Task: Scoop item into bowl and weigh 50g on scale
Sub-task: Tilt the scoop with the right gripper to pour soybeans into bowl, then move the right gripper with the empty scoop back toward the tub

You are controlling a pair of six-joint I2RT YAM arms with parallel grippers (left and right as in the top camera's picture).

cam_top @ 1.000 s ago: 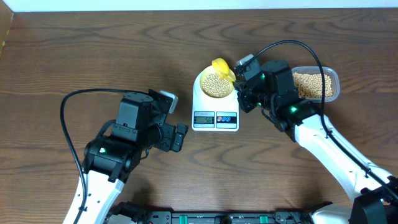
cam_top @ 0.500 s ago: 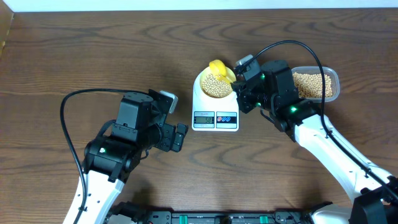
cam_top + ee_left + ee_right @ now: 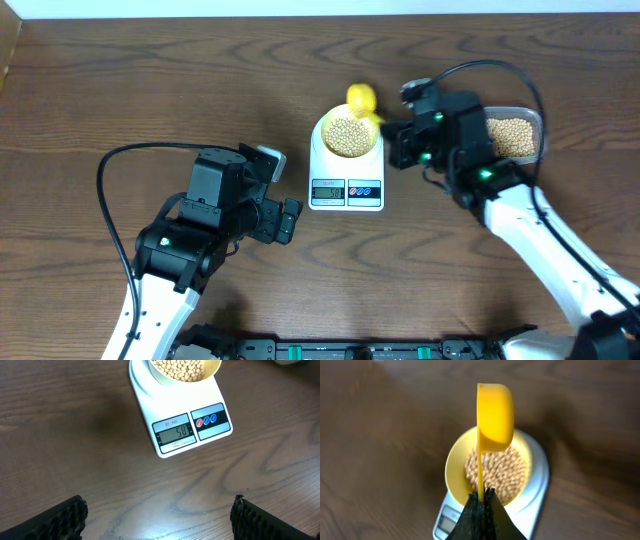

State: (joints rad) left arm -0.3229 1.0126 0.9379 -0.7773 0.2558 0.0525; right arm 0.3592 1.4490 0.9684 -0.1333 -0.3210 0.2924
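On the dark wood-grain tabletop, the white scale carries the pale-yellow bowl of beans, the right claw pinching a yellow scoop above it, the left claw spread wide nearby.

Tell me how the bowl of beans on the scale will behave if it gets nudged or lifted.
The shallow bowl has beans only over its bottom, but tilting it far would likely spill them. It sits loose on the smooth scale, so a push would probably slide it. Spilled round beans would likely roll.
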